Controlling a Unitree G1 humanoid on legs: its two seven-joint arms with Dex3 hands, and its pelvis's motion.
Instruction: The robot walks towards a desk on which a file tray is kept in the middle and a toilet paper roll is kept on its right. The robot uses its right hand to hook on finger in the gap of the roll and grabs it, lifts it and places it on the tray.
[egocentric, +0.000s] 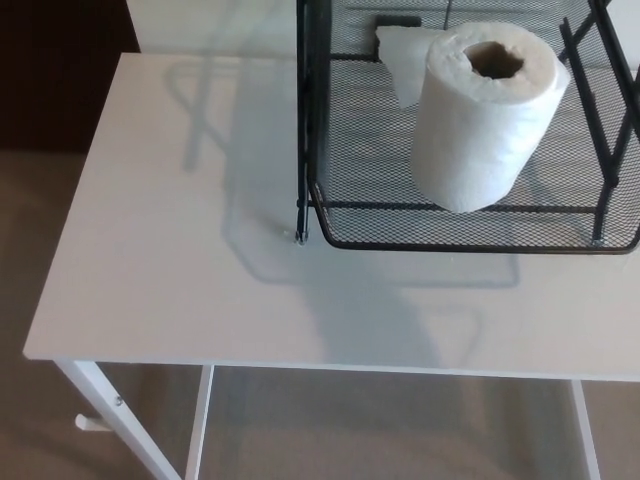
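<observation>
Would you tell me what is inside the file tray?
One toilet paper roll stands upright on the file tray mesh, a loose sheet trailing behind; the mesh under it is hidden.

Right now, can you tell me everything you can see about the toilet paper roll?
The toilet paper roll is white, soft-looking paper, thick and nearly full, wound around a brownish cardboard core. It stands on its end with the hole facing up, inside the black wire mesh tray, resting on the tray's mesh floor. A loose sheet hangs off its upper left side. Only the tray touches it.
</observation>
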